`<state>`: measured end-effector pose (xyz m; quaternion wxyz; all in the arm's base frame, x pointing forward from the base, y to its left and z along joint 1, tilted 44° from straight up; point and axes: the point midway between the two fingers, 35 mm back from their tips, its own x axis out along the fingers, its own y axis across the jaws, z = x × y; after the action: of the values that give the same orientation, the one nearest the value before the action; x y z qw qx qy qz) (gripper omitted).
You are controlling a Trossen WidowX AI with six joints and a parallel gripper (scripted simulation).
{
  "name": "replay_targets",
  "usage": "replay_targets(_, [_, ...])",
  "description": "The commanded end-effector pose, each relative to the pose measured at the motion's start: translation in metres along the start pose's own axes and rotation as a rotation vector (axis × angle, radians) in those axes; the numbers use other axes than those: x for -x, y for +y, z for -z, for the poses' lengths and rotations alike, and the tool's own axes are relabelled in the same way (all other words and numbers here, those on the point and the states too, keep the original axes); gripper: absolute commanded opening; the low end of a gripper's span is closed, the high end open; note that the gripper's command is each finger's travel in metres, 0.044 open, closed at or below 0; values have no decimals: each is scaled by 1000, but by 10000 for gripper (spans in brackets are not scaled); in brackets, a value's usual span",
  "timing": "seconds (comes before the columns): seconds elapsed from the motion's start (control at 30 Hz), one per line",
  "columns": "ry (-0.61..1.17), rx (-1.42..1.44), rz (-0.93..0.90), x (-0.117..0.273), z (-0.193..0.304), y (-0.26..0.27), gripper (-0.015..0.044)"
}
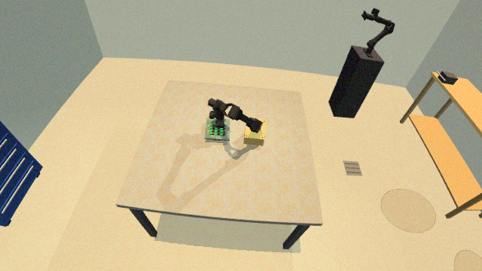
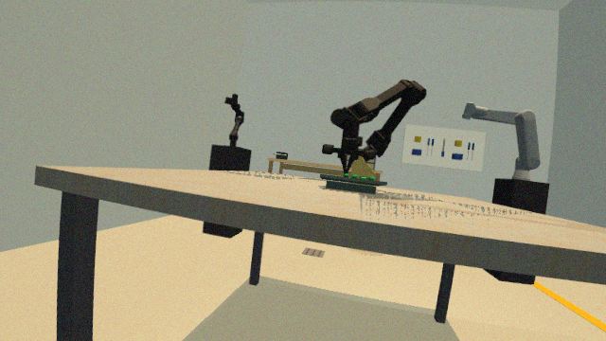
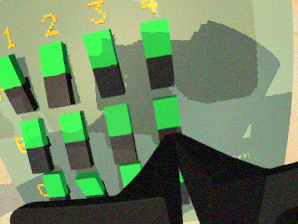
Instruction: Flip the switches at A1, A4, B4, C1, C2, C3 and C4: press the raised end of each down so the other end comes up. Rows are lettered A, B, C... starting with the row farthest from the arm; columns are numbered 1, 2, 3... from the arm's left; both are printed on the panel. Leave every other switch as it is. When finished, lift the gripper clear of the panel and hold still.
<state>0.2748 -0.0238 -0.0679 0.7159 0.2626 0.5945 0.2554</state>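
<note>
The switch panel (image 1: 227, 135) (image 2: 351, 187) (image 3: 220, 11) lies on the table, with printed letters and numbers and rocker switches, each green at the far end and dark at the near end. In the wrist view, A1 (image 3: 11, 73), A4 (image 3: 157, 40), C1 (image 3: 55, 185), C2 (image 3: 90, 184) and C3 (image 3: 131, 174) show; the C row is partly hidden. My gripper (image 3: 173, 141) (image 2: 347, 173) is shut and empty. Its tips are at the dark near end of B4 (image 3: 166, 111); contact cannot be told. C4 (image 3: 182, 176) is almost wholly hidden behind the fingers. Which ends are raised is hard to tell.
The arm's base stands on a yellow block (image 1: 254, 141) (image 2: 363, 168) beside the panel, on the table (image 1: 226, 188) (image 2: 189, 189). Switches A2 (image 3: 53, 60), A3 (image 3: 100, 49), B1 (image 3: 34, 133), B2 (image 3: 74, 126) and B3 (image 3: 118, 120) sit close around. Other arms stand on pedestals off the table.
</note>
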Motion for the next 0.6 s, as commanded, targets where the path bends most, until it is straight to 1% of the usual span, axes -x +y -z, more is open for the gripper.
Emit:
replay_targets(0.0, [1, -4, -6, -2, 1, 1, 0])
replay_targets(0.2, [1, -4, -6, -3, 1, 1, 0])
replay_targets(0.27, [5, 0, 2, 9, -1, -1, 0])
replay_targets(0.37, [24, -4, -1, 52, -2, -1, 0])
replay_targets(0.4, [27, -4, -3, 61, -2, 0, 0])
replay_targets(0.57, [28, -4, -3, 63, -2, 0, 0])
